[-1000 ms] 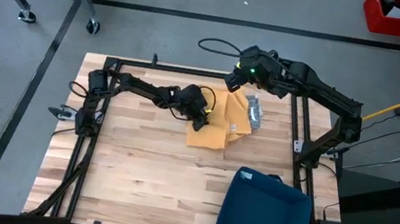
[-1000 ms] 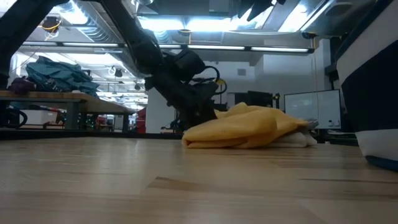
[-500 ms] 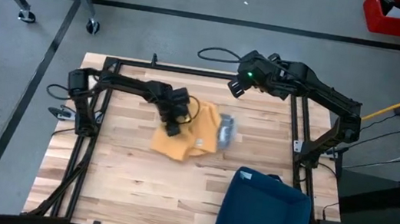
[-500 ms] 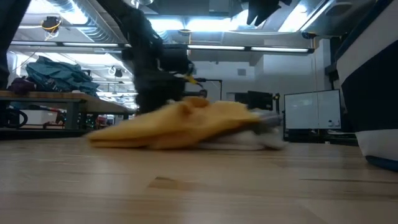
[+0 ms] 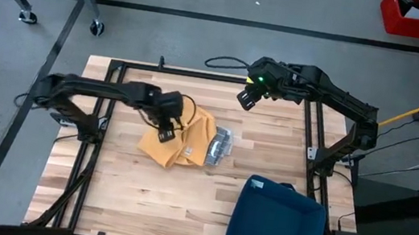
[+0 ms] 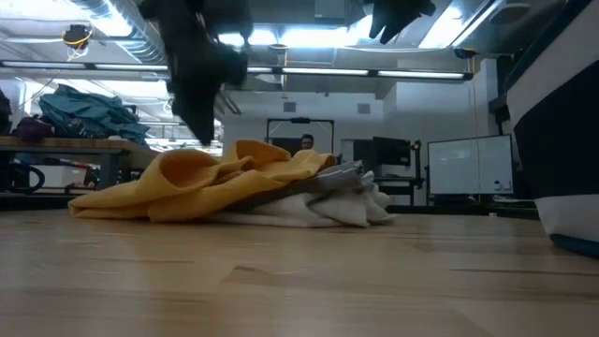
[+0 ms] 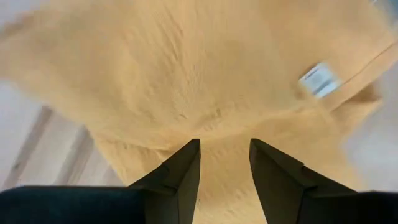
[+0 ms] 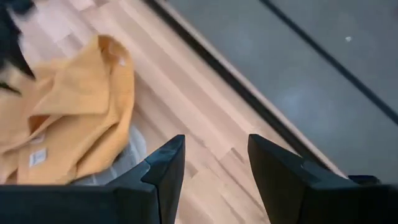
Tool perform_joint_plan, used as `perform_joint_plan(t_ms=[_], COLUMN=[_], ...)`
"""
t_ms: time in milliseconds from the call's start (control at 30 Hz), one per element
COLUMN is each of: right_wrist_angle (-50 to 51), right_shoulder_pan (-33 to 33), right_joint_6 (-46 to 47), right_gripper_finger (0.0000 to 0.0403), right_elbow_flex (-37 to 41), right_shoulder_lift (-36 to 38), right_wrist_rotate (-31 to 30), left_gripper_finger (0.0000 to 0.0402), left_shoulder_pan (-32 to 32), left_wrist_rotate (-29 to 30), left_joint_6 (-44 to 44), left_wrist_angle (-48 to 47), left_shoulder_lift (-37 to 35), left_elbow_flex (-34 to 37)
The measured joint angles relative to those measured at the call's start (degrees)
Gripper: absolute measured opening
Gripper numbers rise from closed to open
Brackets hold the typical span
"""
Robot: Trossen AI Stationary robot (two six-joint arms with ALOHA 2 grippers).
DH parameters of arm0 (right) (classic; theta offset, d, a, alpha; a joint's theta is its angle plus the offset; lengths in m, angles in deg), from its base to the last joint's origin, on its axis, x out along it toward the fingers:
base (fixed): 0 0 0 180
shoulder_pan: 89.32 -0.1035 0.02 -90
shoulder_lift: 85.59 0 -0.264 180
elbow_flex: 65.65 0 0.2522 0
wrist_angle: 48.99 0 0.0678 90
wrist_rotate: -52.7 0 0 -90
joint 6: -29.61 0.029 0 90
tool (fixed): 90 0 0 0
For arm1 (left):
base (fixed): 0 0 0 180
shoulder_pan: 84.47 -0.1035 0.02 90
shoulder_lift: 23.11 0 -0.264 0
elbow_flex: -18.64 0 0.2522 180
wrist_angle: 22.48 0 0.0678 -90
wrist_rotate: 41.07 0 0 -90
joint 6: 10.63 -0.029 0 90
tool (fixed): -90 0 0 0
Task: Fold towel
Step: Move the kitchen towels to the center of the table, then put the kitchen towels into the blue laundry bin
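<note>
My two arms are dark, slim and jointed; a green light glows on the right wrist, and black cables loop off both.

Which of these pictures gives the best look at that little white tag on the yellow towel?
The left wrist view: the white tag sits large on the yellow towel, just beyond the open left gripper. The right wrist view shows it small, the high view as a speck. The low view does not show it.

1 camera looks straight down on the whole table (image 5: 134,197); 1 sits at tabletop height facing the room; 2 wrist cameras look close. All 4 share the yellow towel (image 5: 182,142).
</note>
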Motion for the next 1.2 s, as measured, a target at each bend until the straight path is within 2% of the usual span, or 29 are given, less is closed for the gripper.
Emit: perform_joint_plan(t_ms=[300,433,533,633,733,900,1033,1100,1200], right_wrist_angle=[-3.0,-7.56,-10.95,-12.47,-10.61,-6.17,-3.05,-3.43,-7.0], right_shoulder_pan=[0.0,0.0,0.04,0.04,0.02,0.0,0.02,0.17,1.61], right_joint_6=[-4.51,-4.52,-4.51,-5.12,-7.85,-14.26,-19.82,-22.04,-22.64], right_gripper_finger=[0.0179,0.0179,0.0179,0.0179,0.0179,0.0179,0.0179,0.0179,0.0179], right_elbow_flex=[8.73,14.58,18.61,21.49,22.61,22.59,22.57,22.57,22.57], right_shoulder_lift=[-0.02,-0.02,-0.03,-0.04,-0.04,0.78,1.49,1.49,1.49], right_wrist_rotate=[15.84,16.92,16.75,17.44,21.32,24.98,25.33,23.6,23.61], left_gripper_finger=[0.0131,0.0131,0.0131,0.0131,0.0131,0.0131,0.0131,0.0131,0.0131], left_shoulder_pan=[5.89,11.02,15.77,20.68,25.14,30.91,34.28,35.55,36.43], left_wrist_rotate=[6.43,8.74,14.77,22.08,26.89,27.76,29.26,32.9,41.31], left_joint_6=[13.2,20.12,24.68,31.36,37.65,44.38,47.69,50.6,59.46], left_wrist_angle=[-3.13,-3.65,-3.79,-3.5,-2.57,0.27,5.4,8.49,11.39], left_shoulder_lift=[-14.35,-16.66,-16.85,-16.07,-14.56,-10.17,-4.43,-0.95,4.12], left_elbow_flex=[-0.07,-0.09,-0.11,-0.11,-0.13,-0.15,-0.17,-0.17,-0.17])
